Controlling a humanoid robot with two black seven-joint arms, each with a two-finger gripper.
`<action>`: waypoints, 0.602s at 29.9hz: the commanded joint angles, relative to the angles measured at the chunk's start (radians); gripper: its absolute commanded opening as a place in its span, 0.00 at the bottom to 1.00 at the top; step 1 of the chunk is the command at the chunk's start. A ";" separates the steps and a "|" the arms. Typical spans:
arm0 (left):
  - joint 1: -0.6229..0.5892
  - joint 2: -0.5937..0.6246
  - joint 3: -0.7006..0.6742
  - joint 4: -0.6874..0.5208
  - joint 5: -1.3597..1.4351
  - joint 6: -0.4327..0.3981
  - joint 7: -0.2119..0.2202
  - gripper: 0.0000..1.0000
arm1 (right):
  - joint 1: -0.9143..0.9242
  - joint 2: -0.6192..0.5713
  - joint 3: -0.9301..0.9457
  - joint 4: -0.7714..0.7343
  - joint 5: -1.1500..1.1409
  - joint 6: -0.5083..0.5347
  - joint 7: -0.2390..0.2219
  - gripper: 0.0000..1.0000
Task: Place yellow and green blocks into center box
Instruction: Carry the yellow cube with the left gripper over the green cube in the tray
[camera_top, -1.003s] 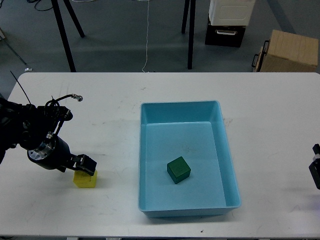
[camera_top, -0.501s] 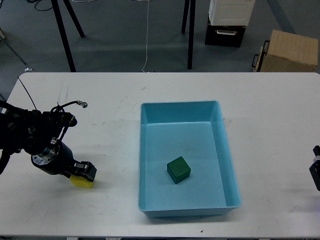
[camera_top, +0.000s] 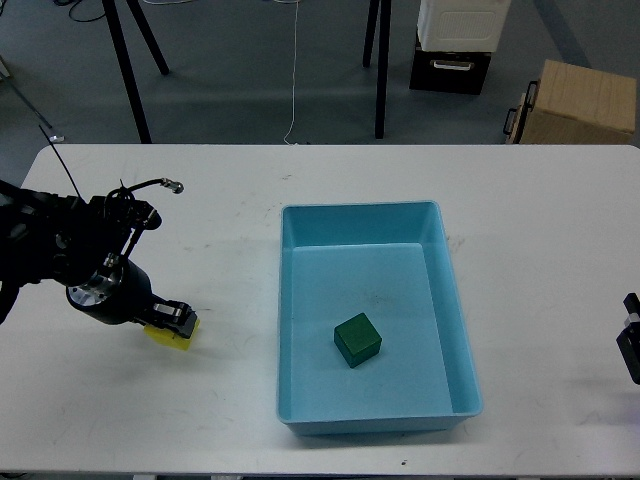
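Observation:
The yellow block (camera_top: 176, 340) sits tilted between the fingers of my left gripper (camera_top: 174, 322), at the left of the white table (camera_top: 230, 250). The gripper is shut on it and holds it just above the tabletop, left of the box. The green block (camera_top: 357, 339) lies inside the light blue box (camera_top: 440, 250) at the table's center. Only a small dark part of my right gripper (camera_top: 631, 340) shows at the right edge, and its fingers cannot be told apart.
Black stand legs (camera_top: 128, 70), a black-and-white case (camera_top: 455, 45) and a wooden cabinet (camera_top: 580, 100) stand on the floor beyond the table's far edge. A loose cable loops above my left wrist (camera_top: 150, 188).
My left gripper closed down onto the yellow block and has moved it up and slightly right, toward the box. The green block and right arm have not moved.

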 joint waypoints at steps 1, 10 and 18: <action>-0.083 -0.063 -0.073 -0.026 -0.049 0.000 -0.009 0.00 | 0.000 0.002 -0.001 -0.005 -0.006 0.000 0.002 0.83; -0.130 -0.358 -0.076 0.002 -0.067 0.000 -0.032 0.00 | -0.002 0.000 0.002 -0.015 -0.006 0.000 0.002 0.83; -0.103 -0.504 -0.076 0.063 -0.070 0.000 -0.036 0.00 | -0.012 0.002 -0.002 -0.025 -0.007 0.000 0.000 0.84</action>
